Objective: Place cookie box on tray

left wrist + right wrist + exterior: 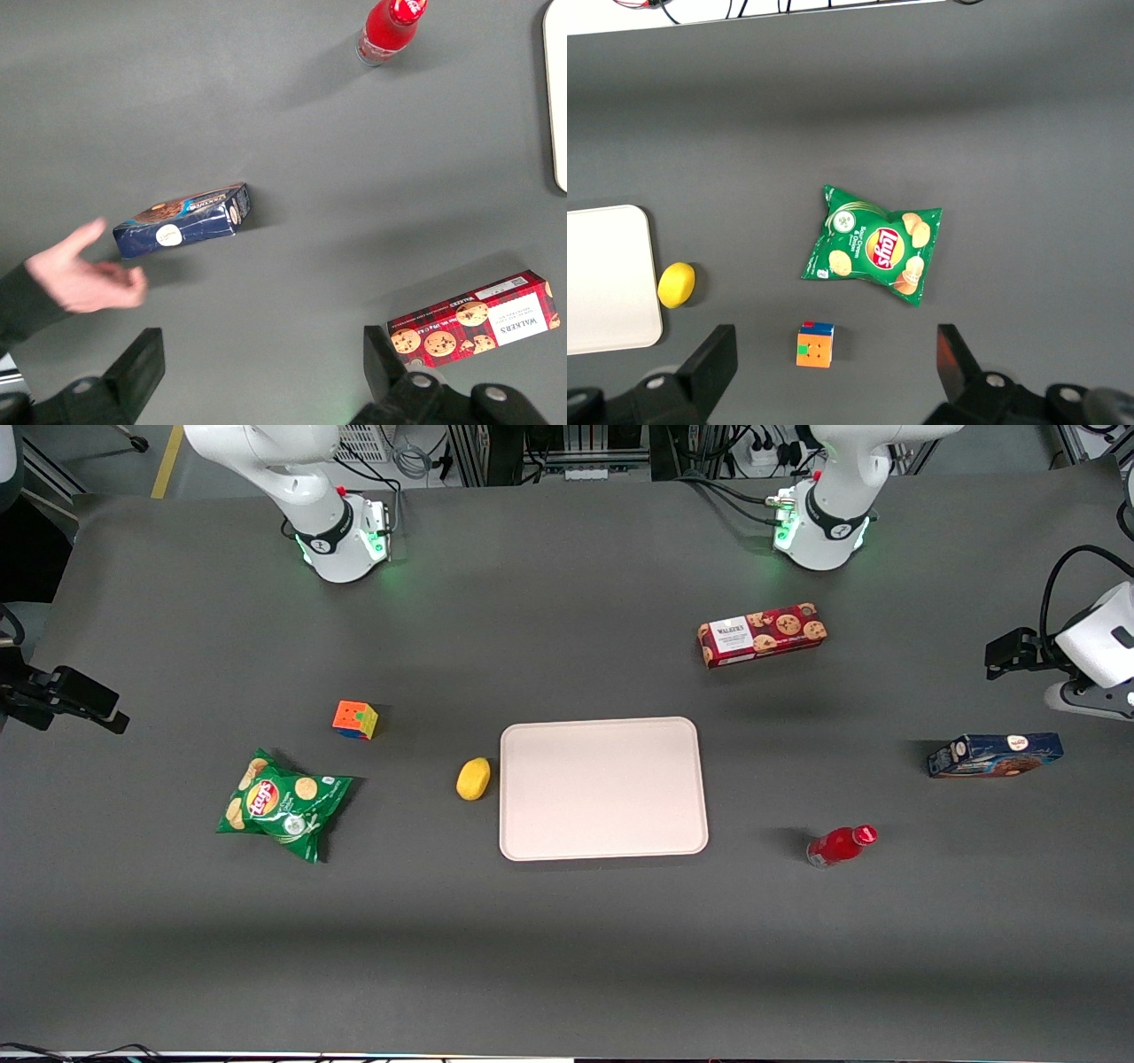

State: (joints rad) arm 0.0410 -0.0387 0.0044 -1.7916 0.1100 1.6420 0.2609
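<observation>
Eyes on the slim dark navy-blue cardboard cookie box (995, 755): it lies on the dark grey table (567, 957) at three o'clock from the large flat pale pinkish-white tray (602, 788), well apart from it, toward the working arm's end. The left gripper (257, 376) hovers above the table near that box, fingers (133, 372) spread wide and holding nothing. A person's bare hand (84, 274) sits just beside one end of the box; contact, I cannot tell. A red plastic bottle (842, 845) stands at four o'clock from the tray, a red chocolate-chip cookie carton (762, 634) at one o'clock, and a yellow lemon (473, 779) just beside it at nine.
</observation>
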